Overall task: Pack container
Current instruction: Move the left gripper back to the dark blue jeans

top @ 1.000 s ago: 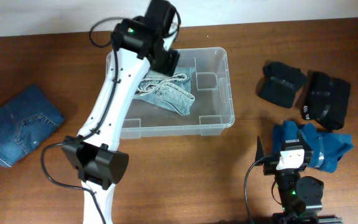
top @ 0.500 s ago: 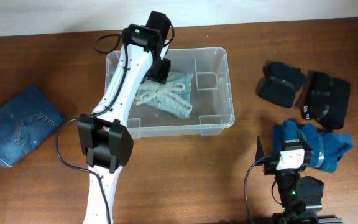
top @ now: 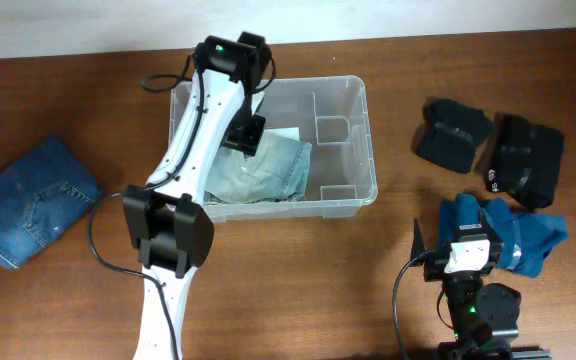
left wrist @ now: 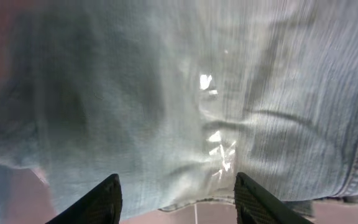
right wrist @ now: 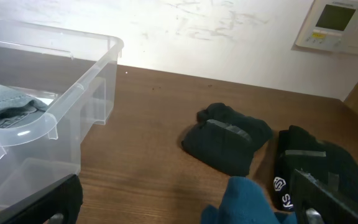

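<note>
The wooden table [top: 388,270] carries the container [top: 370,150] at upper centre of the overhead view, with pale denim [top: 268,170] lying inside. The left gripper [left wrist: 182,199] hovers over the denim, jaws wide, perhaps touching it. The right gripper [right wrist: 194,202], at the overhead's lower right, also gapes wide.

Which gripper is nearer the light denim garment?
Left. The left gripper hangs over the light denim garment in the container; the right gripper is outside, by the teal cloth.
</note>
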Tool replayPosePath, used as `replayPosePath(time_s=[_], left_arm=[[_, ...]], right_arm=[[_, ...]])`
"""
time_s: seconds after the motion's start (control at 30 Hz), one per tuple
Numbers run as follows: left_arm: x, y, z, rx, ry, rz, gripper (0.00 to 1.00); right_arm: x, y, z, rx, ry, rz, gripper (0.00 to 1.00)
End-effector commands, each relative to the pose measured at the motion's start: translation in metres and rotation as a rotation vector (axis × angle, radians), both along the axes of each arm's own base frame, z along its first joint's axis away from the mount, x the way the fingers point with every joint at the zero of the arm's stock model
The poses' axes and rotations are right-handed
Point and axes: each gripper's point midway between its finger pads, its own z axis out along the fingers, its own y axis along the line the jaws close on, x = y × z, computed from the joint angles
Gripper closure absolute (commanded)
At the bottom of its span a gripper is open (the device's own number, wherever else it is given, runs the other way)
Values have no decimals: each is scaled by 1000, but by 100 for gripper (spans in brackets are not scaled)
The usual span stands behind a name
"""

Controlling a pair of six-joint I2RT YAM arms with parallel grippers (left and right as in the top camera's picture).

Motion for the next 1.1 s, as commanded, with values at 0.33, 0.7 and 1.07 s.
replayPosePath(time_s=[0.33, 0.7, 1.07], left_arm=[[-13, 158, 224, -99, -629, 519, 41], [-48, 297, 140, -153, -390, 1158, 40], [-29, 305, -2, -278, -269, 1455, 41]], right_arm=[[0, -3, -3, 5, 3, -18, 2], [0, -3, -3, 5, 3, -18, 2], [0, -3, -3, 4, 3, -17, 2]])
